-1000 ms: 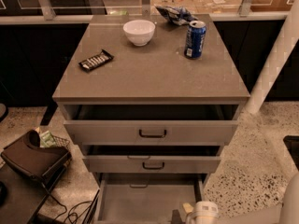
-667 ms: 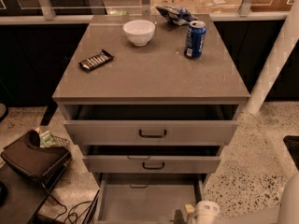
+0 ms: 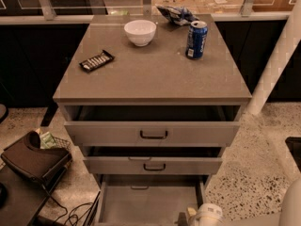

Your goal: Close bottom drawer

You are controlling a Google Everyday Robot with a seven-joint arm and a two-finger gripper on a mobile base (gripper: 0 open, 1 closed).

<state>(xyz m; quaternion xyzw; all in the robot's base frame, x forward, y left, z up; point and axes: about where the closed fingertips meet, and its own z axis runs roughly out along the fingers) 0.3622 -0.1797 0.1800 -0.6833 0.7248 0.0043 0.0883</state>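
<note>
Clearance notes: the bottom drawer (image 3: 146, 202) is standing pulled out, its grey inside lying open from above at the front. The middle drawer (image 3: 153, 165) and top drawer (image 3: 153, 133) are jutting out over its rear part, blocking entry there. The gripper (image 3: 192, 216) is sitting at the lower edge, near the drawer's right wall. Left: a bag (image 3: 33, 159) and cables (image 3: 70, 215) are crowding the floor. Right: the floor (image 3: 249, 173) is lying open up to the post (image 3: 277, 65).
</note>
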